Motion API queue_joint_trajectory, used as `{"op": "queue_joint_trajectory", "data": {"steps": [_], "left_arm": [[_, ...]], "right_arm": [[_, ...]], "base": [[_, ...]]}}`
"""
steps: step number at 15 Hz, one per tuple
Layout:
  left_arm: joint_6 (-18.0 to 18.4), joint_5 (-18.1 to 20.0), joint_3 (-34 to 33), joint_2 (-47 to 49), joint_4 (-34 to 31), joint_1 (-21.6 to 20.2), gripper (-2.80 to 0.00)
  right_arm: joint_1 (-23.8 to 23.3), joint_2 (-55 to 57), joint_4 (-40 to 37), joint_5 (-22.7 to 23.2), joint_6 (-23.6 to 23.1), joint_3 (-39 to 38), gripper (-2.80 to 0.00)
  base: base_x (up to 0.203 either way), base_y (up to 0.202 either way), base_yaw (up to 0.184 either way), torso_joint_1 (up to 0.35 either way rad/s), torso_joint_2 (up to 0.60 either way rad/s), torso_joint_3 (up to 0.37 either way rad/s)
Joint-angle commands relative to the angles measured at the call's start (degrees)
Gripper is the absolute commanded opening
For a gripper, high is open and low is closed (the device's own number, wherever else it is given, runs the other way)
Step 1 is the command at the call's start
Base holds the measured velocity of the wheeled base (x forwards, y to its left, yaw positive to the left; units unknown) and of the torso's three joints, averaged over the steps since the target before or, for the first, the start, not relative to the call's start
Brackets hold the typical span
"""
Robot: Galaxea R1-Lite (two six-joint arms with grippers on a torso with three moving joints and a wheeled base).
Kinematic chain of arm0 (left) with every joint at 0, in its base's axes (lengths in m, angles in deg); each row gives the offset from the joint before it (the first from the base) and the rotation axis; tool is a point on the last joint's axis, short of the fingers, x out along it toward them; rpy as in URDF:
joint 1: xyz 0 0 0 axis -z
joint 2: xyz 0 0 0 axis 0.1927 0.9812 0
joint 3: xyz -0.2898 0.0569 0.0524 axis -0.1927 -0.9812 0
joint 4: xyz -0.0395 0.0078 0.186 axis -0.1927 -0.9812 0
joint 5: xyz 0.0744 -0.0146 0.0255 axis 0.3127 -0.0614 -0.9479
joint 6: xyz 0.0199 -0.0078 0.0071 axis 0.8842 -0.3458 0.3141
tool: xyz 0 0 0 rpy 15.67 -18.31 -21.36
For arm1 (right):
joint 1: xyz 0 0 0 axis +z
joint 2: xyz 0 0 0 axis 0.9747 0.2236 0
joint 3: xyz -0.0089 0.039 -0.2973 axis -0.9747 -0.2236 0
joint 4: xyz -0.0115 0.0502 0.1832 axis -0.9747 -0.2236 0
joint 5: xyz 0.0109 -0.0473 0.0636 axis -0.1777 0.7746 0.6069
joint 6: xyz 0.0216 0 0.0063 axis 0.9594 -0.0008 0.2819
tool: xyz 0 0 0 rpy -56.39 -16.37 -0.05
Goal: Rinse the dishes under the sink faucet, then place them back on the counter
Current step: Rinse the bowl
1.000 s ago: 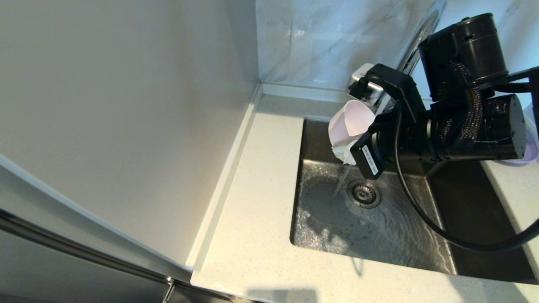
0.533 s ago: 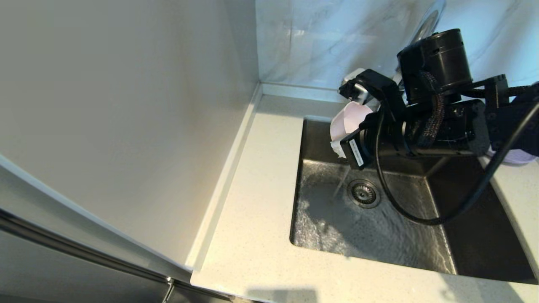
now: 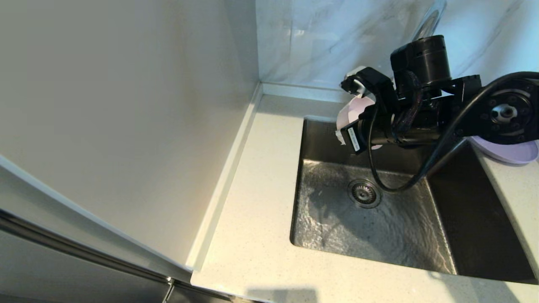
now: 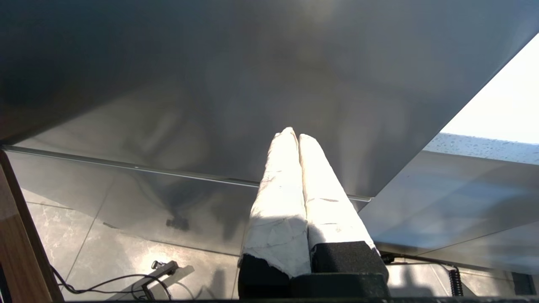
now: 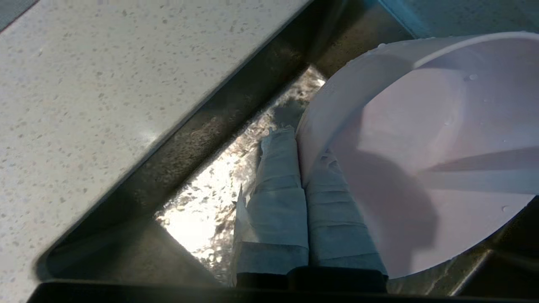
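Observation:
My right gripper [image 3: 342, 134] is shut on the rim of the pale pink bowl [image 3: 356, 110], holding it tilted on its side above the back of the steel basin [image 3: 379, 235]. In the right wrist view one taped finger [image 5: 278, 176] lies outside the bowl [image 5: 425, 139] and the other inside. The lavender plate [image 3: 511, 153] rests on the counter [image 3: 257, 176] right of the basin, partly behind my arm. Only the top of the chrome faucet spout [image 3: 428, 19] shows above the arm. My left gripper [image 4: 294, 135] is shut and empty, parked above the counter's height.
Rippling water covers the basin floor around the drain [image 3: 364, 193]. A plain wall panel [image 3: 126, 126] closes off the counter's left side, and marbled tiles [image 3: 320, 42] stand behind it. A cabinet front [image 4: 210, 84] fills the left wrist view.
My right arm has drawn back and to the right, carrying the bowl lower. The stream that showed below the bowl is no longer seen there. More of the plate shows.

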Motion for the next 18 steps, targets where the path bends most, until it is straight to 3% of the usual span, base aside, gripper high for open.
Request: {"op": "queue_joint_trajectory", "data": {"steps": [1,10,18], "left_arm": [[0.0,0.1,0.0,0.0,0.0,0.0,-2.80],[0.0,0.0,0.0,0.0,0.0,0.0,-2.80],[0.0,0.0,0.0,0.0,0.0,0.0,-2.80]], "right_arm": [[-1.6,1.1,-0.1,-0.1,-0.5,0.6,-2.80],[-8.5,-1.9,-0.2,-0.8,-1.2,0.2,-2.80],[-10.6,-18.2,-0.3,-0.8,-2.8,-18.0,-2.80]], "base": [[0.000,0.000,0.000,0.000,0.00,0.000],[0.000,0.000,0.000,0.000,0.00,0.000],[0.000,0.000,0.000,0.000,0.00,0.000]]}}
